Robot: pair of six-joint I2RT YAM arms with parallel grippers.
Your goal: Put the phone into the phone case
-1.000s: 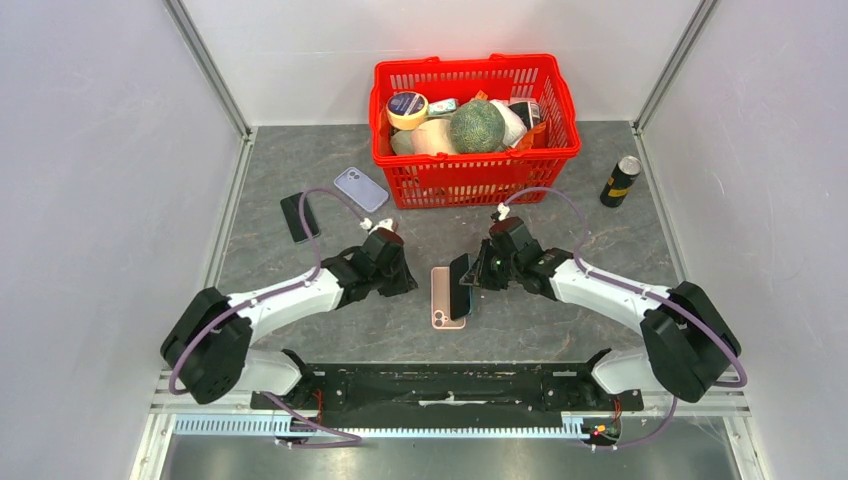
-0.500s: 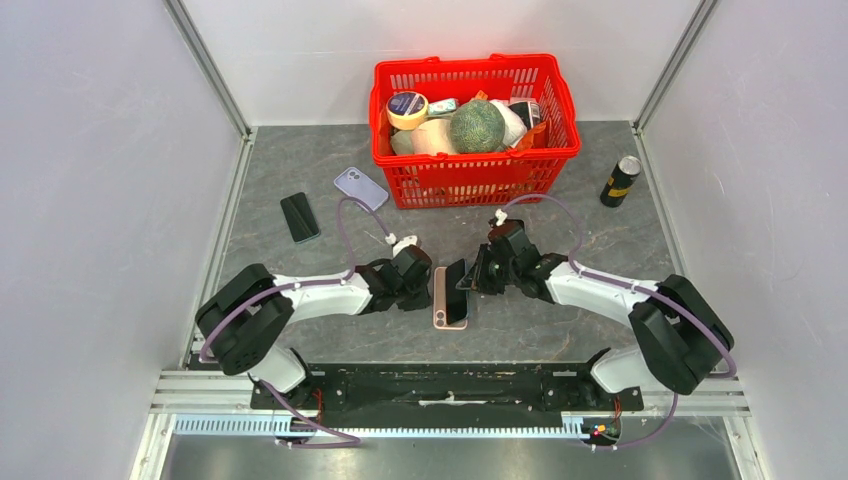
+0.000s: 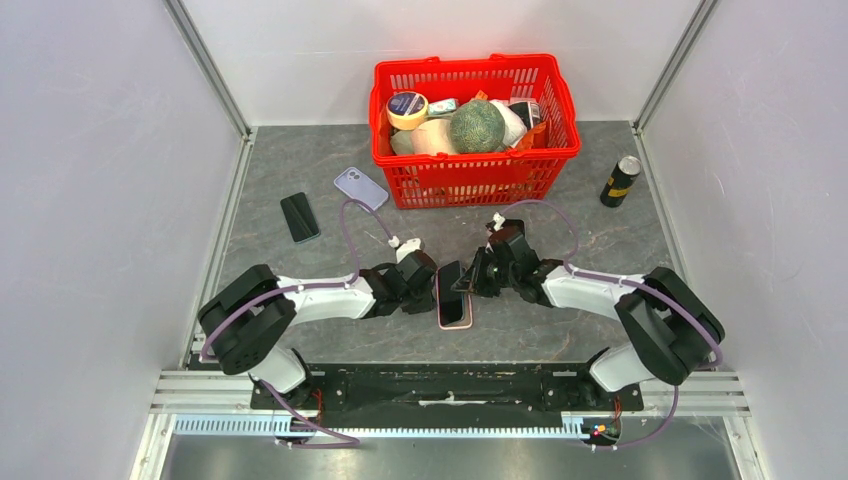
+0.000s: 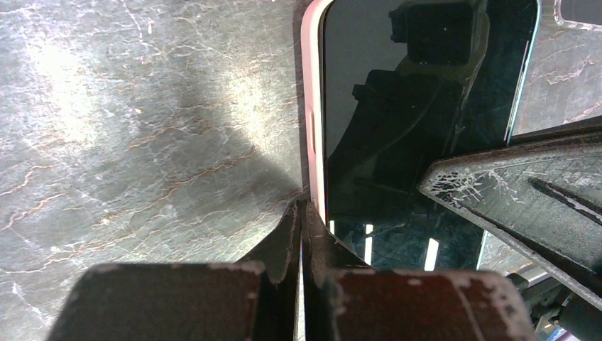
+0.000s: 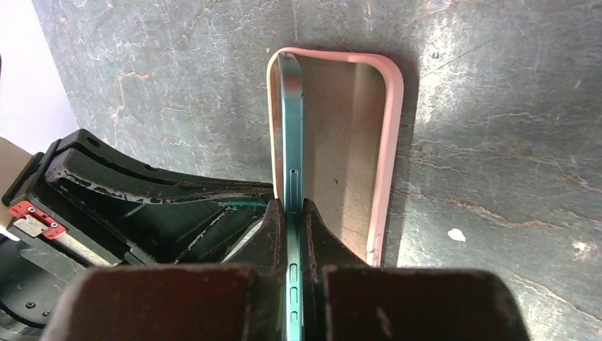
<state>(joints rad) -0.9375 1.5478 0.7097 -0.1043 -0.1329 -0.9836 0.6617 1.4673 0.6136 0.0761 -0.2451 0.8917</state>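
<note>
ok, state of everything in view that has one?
phone: on edge, one long side down in the pink case, not seated.
pink case: lying flat, open side up.
right gripper: shut on the phone.
left gripper: shut, tips at the pink case's rim.
red basket: full.
can: upright.
lilac case: flat.
dark phone: flat.

The phone — dark glass, teal-green frame — stands tilted on one long edge inside the pink phone case, pressed along one long wall. The case lies flat, open side up, in front of the red basket, apart from it.
</note>
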